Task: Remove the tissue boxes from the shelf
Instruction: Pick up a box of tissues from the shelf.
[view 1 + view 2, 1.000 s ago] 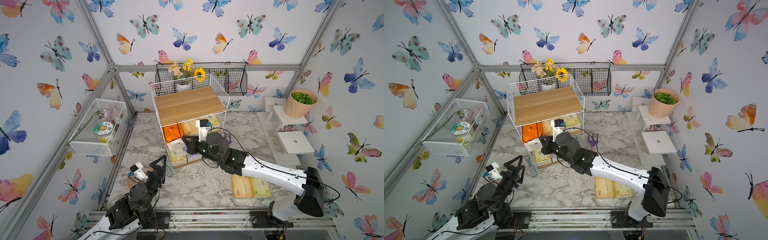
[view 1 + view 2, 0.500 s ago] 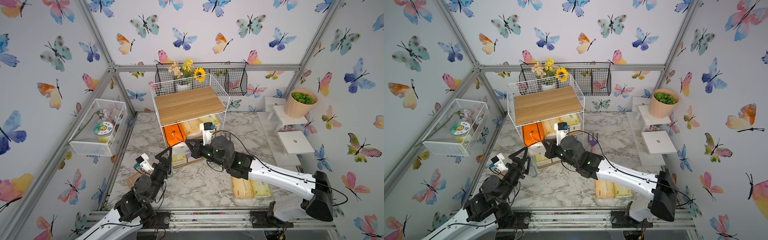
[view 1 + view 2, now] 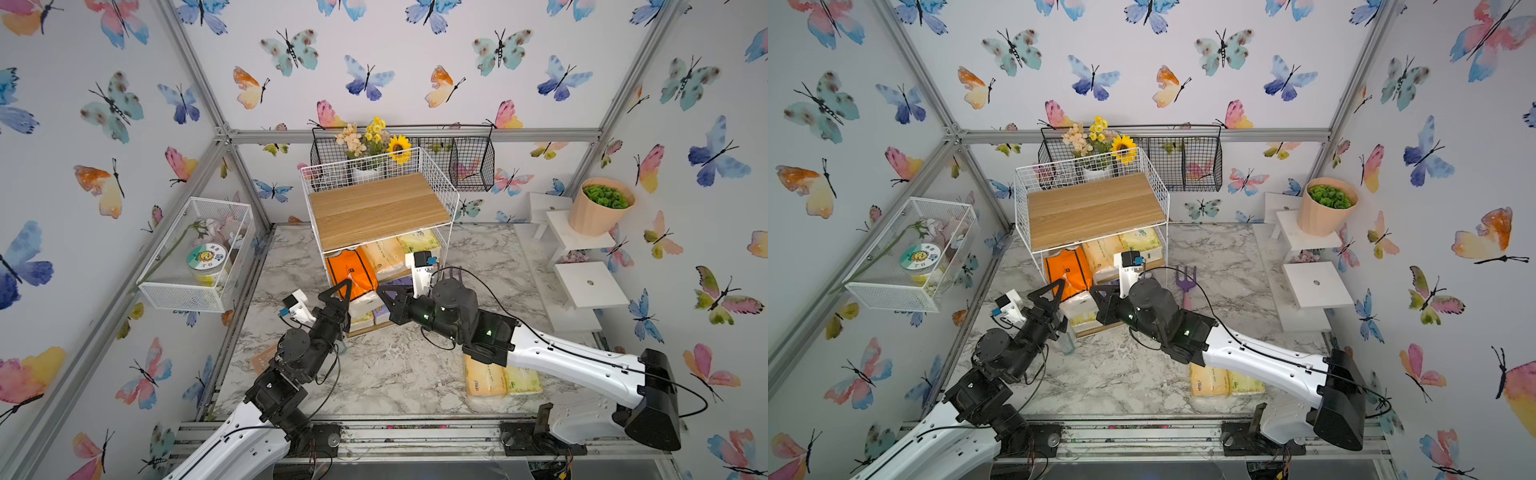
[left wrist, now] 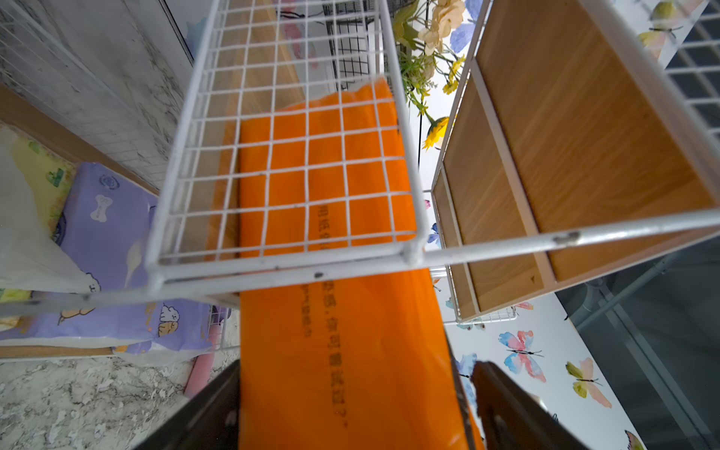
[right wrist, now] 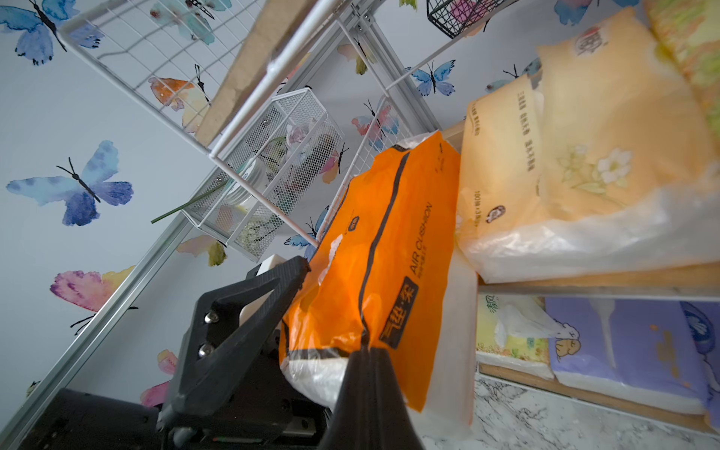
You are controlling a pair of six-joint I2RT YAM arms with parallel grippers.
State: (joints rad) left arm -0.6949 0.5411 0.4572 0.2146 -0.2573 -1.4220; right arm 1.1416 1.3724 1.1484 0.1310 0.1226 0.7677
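Observation:
The shelf [image 3: 378, 208] is a white wire rack with wood boards. A bright orange tissue pack [image 3: 351, 270] sticks out of its middle level, tilted down toward the front. My right gripper [image 5: 364, 350] is shut on the wrap seam near that pack's white end. My left gripper [image 4: 356, 368] is open and straddles the same end; one finger [image 4: 210, 413] touches it and the other stands a little off. Peach [image 3: 384, 255] and yellow-green [image 3: 419, 241] packs lie beside it on the middle board. Purple [image 5: 623, 335] and pale yellow [image 3: 361, 320] packs lie on the bottom board.
Two packs, peach [image 3: 482, 376] and yellow-green [image 3: 519, 380], lie on the marble floor under my right arm. A purple toy fork [image 3: 1185, 282] lies right of the shelf. A white mesh box [image 3: 199, 253] hangs at the left. Black wire baskets [image 3: 457, 162], white steps [image 3: 590, 282] and a potted plant [image 3: 598, 208] stand behind and right.
My right gripper has drawn the orange pack forward out of the middle level. My left arm has come forward from the front left, and its jaws now stand around the pack's end.

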